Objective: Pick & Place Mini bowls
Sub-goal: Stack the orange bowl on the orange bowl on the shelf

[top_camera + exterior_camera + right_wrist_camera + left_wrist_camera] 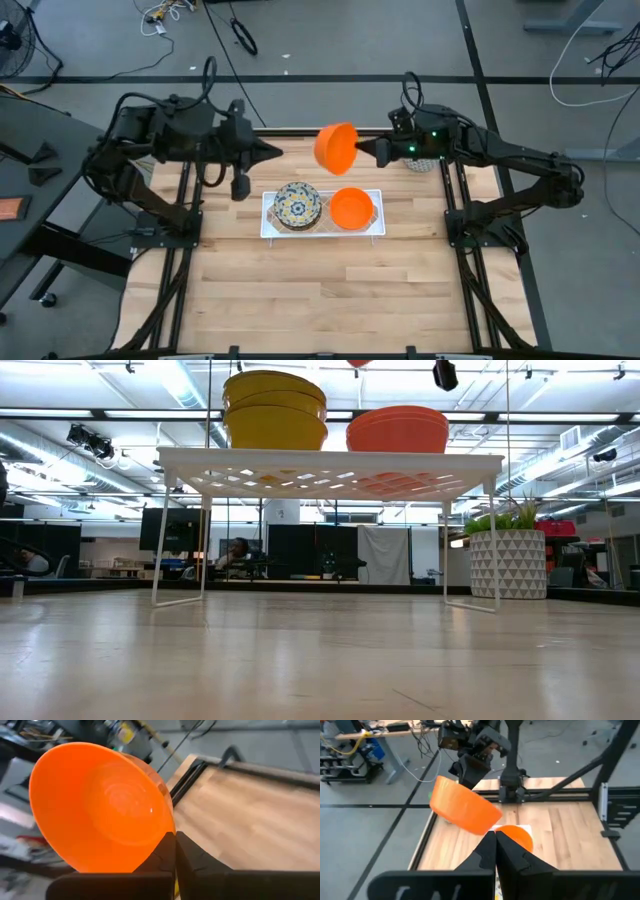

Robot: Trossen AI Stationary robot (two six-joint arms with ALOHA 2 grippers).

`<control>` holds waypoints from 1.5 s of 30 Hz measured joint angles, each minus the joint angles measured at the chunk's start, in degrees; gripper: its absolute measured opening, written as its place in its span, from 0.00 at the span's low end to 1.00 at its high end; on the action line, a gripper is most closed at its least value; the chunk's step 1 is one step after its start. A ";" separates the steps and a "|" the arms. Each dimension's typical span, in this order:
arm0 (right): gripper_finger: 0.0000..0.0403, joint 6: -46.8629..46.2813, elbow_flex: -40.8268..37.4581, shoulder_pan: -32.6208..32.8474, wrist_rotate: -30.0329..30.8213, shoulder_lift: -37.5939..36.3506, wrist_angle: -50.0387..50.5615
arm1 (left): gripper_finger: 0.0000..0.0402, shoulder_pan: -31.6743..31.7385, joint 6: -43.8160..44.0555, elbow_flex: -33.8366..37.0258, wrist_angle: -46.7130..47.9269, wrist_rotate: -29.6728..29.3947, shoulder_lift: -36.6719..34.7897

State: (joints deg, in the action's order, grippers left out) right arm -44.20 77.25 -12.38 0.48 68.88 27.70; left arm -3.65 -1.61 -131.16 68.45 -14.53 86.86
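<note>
Right gripper (362, 150) pinches a plain, unlabelled orange bowl (336, 147) aloft.

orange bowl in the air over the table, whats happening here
The right gripper is shut on the rim of a plain orange mini bowl, holding it tilted in the air behind the white wire rack. On the rack sit a stack of blue-and-yellow floral bowls and another orange bowl. The left gripper is shut and empty, raised at the table's left rear. A potted plant stands at the right rear.
</note>
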 joint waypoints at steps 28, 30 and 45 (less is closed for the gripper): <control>0.00 -18.29 0.01 4.99 -13.03 0.00 3.16 | 0.00 2.68 8.19 42.03 -26.54 7.54 -22.44; 0.00 -20.02 0.02 4.99 -14.21 0.00 5.93 | 0.00 2.94 8.55 43.59 -26.71 7.54 -23.94; 0.00 -25.86 0.02 4.99 -18.07 0.00 23.81 | 0.00 5.14 8.78 50.57 -23.89 6.89 -28.84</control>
State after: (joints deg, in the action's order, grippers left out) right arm -70.06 77.28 -7.40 -17.58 68.88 51.51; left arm 1.49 7.17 -80.58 44.56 -7.64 58.02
